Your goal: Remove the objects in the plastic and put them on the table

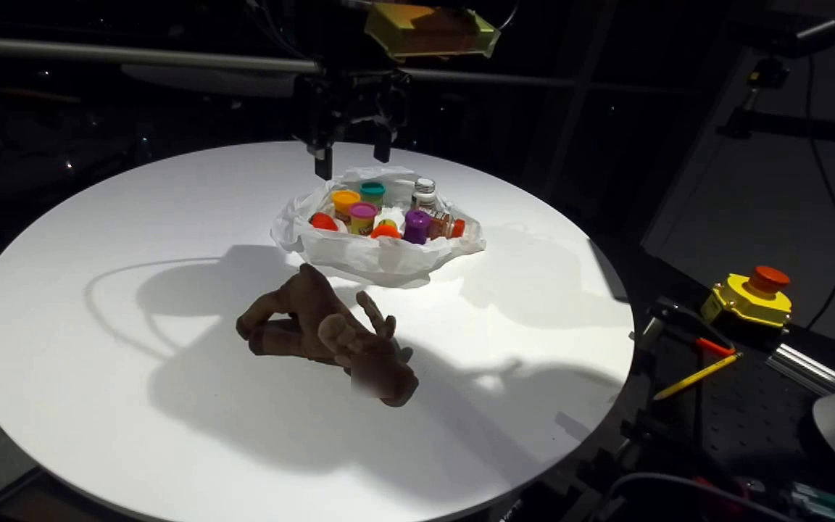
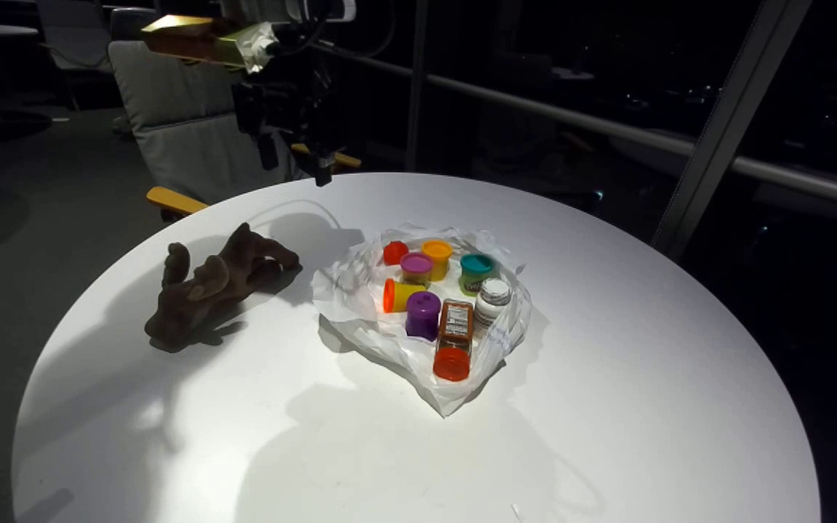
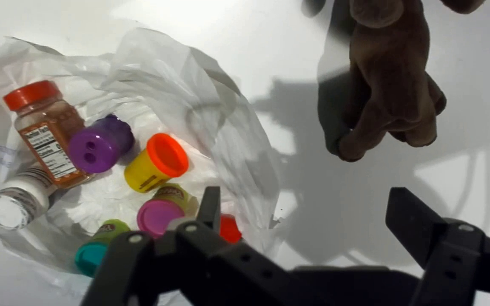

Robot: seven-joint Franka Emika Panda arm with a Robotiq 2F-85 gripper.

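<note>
Several tubs (image 2: 416,267) and bottles (image 2: 492,305) sit in white plastic bag (image 2: 338,294) on table (image 2: 644,407). Gripper (image 3: 304,197) high above, jaws spread, nothing between them. Brown toy (image 1: 316,326) lies outside bag. Likely next pick: teal-lidded tub (image 2: 476,267), upright, close to other tubs. Best done by straight descent, fingers (image 3: 209,208) clear of crumpled rim, vertical lift lest bag drag along, gentle set-down beyond bag.

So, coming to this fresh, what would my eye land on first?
Probably the bright tubs and red-capped bottle gathered in the crumpled white plastic on the round white table. Apart from the plastic, a brown animal figure lies in shadow on the same table. Above, the dark tool hangs open.
</note>
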